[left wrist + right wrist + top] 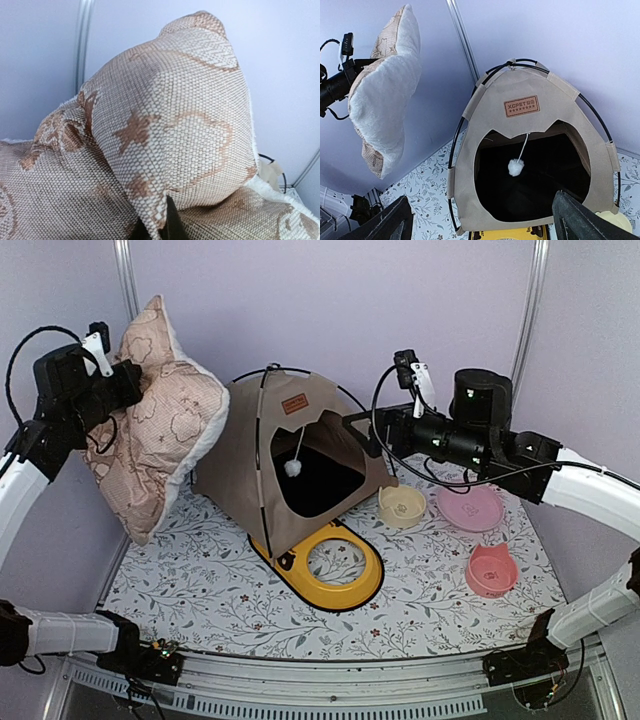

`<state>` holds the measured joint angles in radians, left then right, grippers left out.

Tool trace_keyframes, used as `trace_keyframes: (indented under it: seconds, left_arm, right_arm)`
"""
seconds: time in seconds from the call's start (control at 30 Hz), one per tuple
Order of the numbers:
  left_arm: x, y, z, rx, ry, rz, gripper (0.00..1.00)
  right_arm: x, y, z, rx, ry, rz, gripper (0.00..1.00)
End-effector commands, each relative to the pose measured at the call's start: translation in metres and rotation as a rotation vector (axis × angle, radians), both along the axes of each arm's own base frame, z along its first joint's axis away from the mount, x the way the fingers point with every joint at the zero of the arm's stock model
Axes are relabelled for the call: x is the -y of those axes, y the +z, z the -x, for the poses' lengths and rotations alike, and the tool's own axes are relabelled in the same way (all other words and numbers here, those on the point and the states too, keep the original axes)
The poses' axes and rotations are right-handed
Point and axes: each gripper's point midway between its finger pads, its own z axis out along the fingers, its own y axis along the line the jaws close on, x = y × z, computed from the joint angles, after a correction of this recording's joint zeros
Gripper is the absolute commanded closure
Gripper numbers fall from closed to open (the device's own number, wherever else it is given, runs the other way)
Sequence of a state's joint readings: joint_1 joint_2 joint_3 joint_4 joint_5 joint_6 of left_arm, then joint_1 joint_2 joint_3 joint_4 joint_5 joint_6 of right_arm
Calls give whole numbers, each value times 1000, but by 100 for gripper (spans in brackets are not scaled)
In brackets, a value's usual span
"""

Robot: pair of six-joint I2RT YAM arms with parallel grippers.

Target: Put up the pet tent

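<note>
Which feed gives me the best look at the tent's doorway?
Right wrist: the pet tent faces it, doorway head-on, pompom hanging inside. Top external sees it at an angle from above; left wrist is nearly all cushion.

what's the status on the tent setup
Left gripper shut on cushion, held aloft. Right gripper open, facing pet tent. Tent standing, yellow bowl tray at its mouth.

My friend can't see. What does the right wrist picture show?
A tan pet tent stands upright on a flowery table, with a white pompom hanging in its dark doorway. Beside it, a cushion is held in the air, fluffy white side showing.
</note>
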<state>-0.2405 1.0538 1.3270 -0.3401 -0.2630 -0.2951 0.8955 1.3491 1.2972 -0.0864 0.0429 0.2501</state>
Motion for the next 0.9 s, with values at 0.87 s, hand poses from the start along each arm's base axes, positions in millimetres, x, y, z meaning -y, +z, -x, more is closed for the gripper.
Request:
trace_keyframes:
  seconds: [0.87]
  left_arm:
    - [292, 201, 175, 677, -1592, 126, 100]
  right_arm:
    - [139, 97, 56, 256, -254, -251, 1]
